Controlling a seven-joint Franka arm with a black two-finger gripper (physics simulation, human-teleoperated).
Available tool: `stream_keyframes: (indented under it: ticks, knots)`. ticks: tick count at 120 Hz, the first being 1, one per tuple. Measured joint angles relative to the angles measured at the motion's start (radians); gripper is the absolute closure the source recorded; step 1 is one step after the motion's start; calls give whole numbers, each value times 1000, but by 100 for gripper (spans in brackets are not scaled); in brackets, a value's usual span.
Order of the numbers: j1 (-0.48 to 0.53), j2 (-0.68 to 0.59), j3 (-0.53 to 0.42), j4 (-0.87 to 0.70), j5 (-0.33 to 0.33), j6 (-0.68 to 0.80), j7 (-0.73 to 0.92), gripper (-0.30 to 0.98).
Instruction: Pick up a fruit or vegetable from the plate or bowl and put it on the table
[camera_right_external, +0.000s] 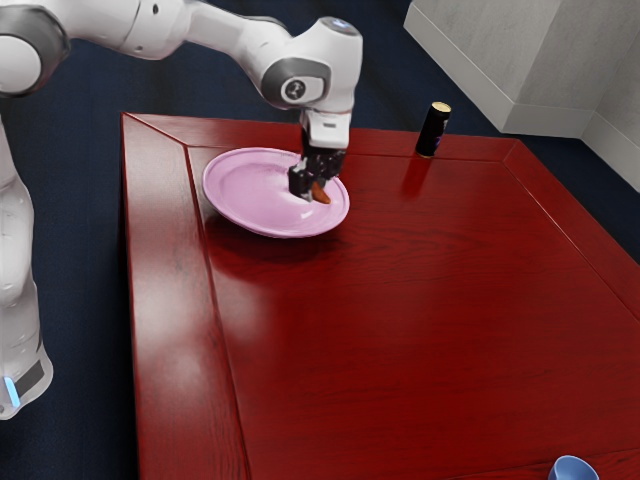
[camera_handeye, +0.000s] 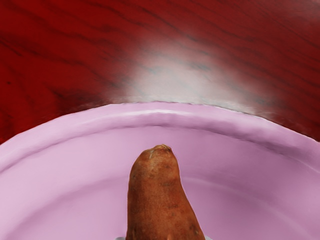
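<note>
Exterior view: a dark can (camera_right_external: 433, 130) with a gold-coloured top stands upright near the far edge, well apart from the plate, and a blue cup or bowl (camera_right_external: 573, 469) is partly cut off at the lower edge, toward the exterior view's right. The white arm (camera_right_external: 330, 70) reaches over the plate, its black gripper (camera_right_external: 308, 188) covering part of the plate and of the sweet potato (camera_handeye: 159, 200). The surface (camera_right_external: 400, 300) is glossy dark red wood with a grooved border and pale glare; around it lie a dark blue floor (camera_right_external: 85, 150) and, at the upper right, a light grey wall (camera_right_external: 510, 50). The round pink plate (camera_right_external: 240, 190) has a raised rim. Within that rim is the brownish-orange sweet potato, right at the gripper, one end toward the rim. Whether the jaws are released or clenched on it, I cannot tell.
</note>
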Motion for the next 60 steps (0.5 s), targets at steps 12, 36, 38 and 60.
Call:
stream_keyframes:
  ticks: [12,36,38,60]
  knots:
    - [-2,-1,-101,34,2,-24,-26,56]
    - [-6,3,-283,69,0,-47,-82,56]
    - [-7,4,-295,69,0,-48,-87,55]
    - [-13,13,-378,71,0,-51,-139,56]
